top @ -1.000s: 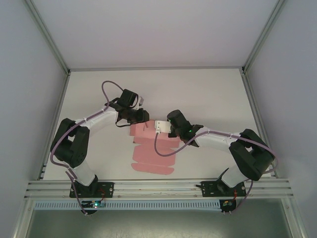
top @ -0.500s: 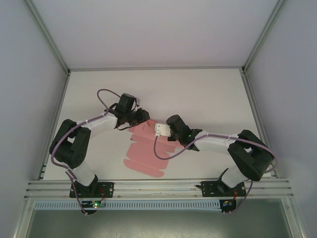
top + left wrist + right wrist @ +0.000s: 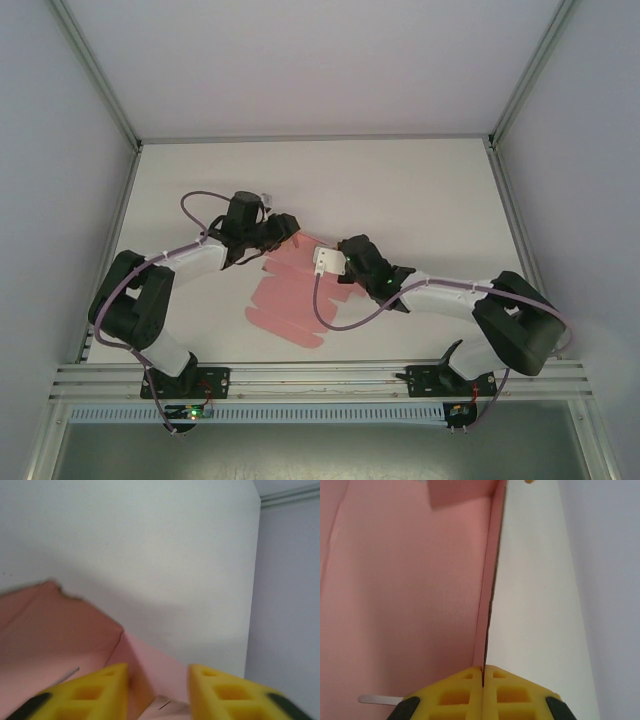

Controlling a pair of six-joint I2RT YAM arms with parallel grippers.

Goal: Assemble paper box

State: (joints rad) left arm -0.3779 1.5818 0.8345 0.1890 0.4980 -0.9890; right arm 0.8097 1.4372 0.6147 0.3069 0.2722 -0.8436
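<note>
The paper box (image 3: 287, 295) lies on the white table (image 3: 420, 190), in the middle between the two arms. It is a pink sheet of card, mostly flat, its flaps pointing toward the near edge and its far end lifted where the grippers meet it.

The right gripper (image 3: 483, 672) is clamped tight on one upright edge of the card. From its wrist camera the yellow fingers (image 3: 455, 692) press together with the thin pink edge running straight into the seam between them, with pink panel on one side and bare table on the other.

The left gripper (image 3: 157, 682) sits at the far left corner of the sheet, and its yellow fingers (image 3: 97, 690) stand apart (a clear gap between them). A raised fold of the pink card sits in that gap, close against one finger. Whether it touches I cannot tell, as the picture is blurred there.

Seen from above, the two grippers are near each other at the sheet's far end, not touching.
</note>
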